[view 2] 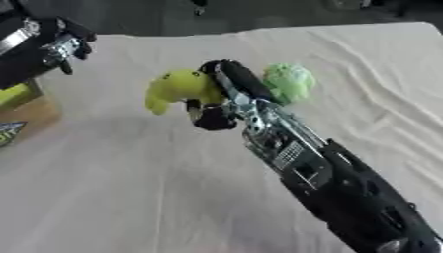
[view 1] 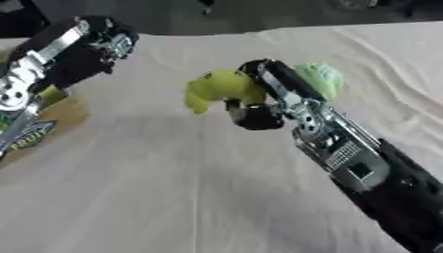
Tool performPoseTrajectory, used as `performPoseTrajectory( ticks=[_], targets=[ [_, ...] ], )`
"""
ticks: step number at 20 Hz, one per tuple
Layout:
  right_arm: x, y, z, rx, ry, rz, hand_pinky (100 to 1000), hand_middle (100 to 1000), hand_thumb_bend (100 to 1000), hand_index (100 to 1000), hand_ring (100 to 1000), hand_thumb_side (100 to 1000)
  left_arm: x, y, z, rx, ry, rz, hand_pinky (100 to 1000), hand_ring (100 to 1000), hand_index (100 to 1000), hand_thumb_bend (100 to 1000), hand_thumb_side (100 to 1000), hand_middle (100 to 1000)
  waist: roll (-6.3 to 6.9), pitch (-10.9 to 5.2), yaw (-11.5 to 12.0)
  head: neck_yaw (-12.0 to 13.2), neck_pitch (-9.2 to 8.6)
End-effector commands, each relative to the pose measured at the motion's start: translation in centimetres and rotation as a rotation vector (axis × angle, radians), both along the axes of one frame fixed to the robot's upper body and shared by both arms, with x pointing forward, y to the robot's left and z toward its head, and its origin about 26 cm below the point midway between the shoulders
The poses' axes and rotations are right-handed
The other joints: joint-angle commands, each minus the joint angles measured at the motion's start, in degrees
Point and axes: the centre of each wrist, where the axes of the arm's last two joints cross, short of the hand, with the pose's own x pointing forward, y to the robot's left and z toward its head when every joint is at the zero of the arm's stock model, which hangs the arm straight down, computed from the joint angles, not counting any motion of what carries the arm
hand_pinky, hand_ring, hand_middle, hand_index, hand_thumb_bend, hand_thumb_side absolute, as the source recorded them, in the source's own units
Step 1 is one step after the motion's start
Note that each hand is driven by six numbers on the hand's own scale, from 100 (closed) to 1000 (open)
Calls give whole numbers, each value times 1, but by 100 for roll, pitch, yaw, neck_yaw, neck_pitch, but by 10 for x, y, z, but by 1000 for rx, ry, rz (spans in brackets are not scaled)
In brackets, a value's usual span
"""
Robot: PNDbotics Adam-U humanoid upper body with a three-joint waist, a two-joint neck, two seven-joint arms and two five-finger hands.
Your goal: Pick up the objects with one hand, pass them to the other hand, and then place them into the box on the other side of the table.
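At the far left edge of the frame sits a cardboard box (view 1: pixel 61 116), with something yellow-green showing inside it and a printed flap at its lower side. Above it, in the upper left, the left hand (view 1: pixel 108 42) hangs over the table; whether its fingers are open or curled cannot be told. A pale cloth (view 1: pixel 155 188) covers the table. Near the middle, slightly above centre, a yellow-green curved toy (view 2: pixel 177 89) is held by the right hand (view 2: pixel 216 106), whose fingers and thumb curl around it. Just right of that hand lies a light green, crinkled ball-like thing (view 2: pixel 290 81) on the cloth. The right arm runs down to the lower right corner.
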Motion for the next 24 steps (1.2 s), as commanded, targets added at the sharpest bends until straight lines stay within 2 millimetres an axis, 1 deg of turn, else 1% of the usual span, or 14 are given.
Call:
performPoseTrajectory(
  ticks=[1, 5, 6, 7, 8, 9, 10, 12, 15, 17, 21, 23, 24],
  targets=[
    [1, 1, 6, -2, -24, 4, 722, 416, 100, 516, 501, 100, -3, -1, 16, -39, -46, -7, 514, 650, 759, 132, 878, 589, 11, -118, 15, -4, -24],
    [2, 2, 5, -1, -21, 4, 723, 416, 100, 515, 501, 100, -8, -9, 16, -2, -10, -87, 533, 663, 767, 135, 885, 604, 15, -118, 10, -3, -28],
    [2, 2, 5, -1, -20, 6, 723, 416, 100, 515, 501, 100, -9, -10, 15, 19, 9, -108, 546, 674, 786, 147, 864, 619, 15, -118, 9, -1, -27],
    [2, 3, 4, -1, -19, 6, 723, 416, 100, 515, 501, 100, -9, -12, 15, 41, 27, -126, 546, 674, 786, 147, 864, 619, 16, -119, 11, 0, -24],
    [2, 3, 4, -1, -18, 7, 721, 415, 100, 514, 500, 100, -9, -14, 14, 69, 48, -145, 566, 692, 811, 144, 825, 641, 17, -120, 10, 6, -23],
    [2, 3, 3, 0, -17, 7, 721, 415, 100, 514, 500, 100, -8, -16, 14, 97, 67, -162, 567, 693, 813, 145, 820, 642, 16, -120, 11, 9, -23],
    [2, 4, 3, 1, -16, 8, 720, 414, 100, 514, 499, 100, -7, -17, 13, 120, 86, -175, 573, 699, 823, 129, 787, 650, 15, -120, 11, 6, -23],
    [2, 5, 2, 5, -15, 11, 719, 414, 100, 513, 499, 100, -5, -19, 12, 158, 116, -187, 578, 704, 828, 145, 784, 653, 13, -119, 13, 2, -18],
    [2, 7, 2, 12, -17, 17, 718, 413, 100, 513, 498, 100, -3, -22, 11, 203, 138, -192, 584, 707, 823, 126, 770, 657, 14, -119, 16, 4, -8],
    [1, 9, 3, 16, -16, 24, 716, 412, 100, 512, 496, 100, -2, -26, 10, 236, 145, -194, 592, 711, 822, 146, 767, 662, 18, -118, 15, 2, -11],
    [1, 12, 2, 26, 9, 43, 713, 411, 100, 511, 496, 100, -2, -34, 9, 315, 104, -207, 609, 719, 826, 191, 722, 672, 22, -121, 13, -3, -9],
    [1, 12, 2, 27, 6, 51, 713, 411, 100, 511, 495, 100, -2, -36, 10, 347, 76, -210, 620, 728, 830, 228, 679, 681, 22, -121, 13, -5, -7],
    [1, 13, 3, 27, 3, 55, 712, 410, 100, 510, 495, 100, -2, -36, 11, 360, 63, -211, 628, 732, 830, 262, 651, 684, 22, -120, 14, -6, -5]
  ],
)
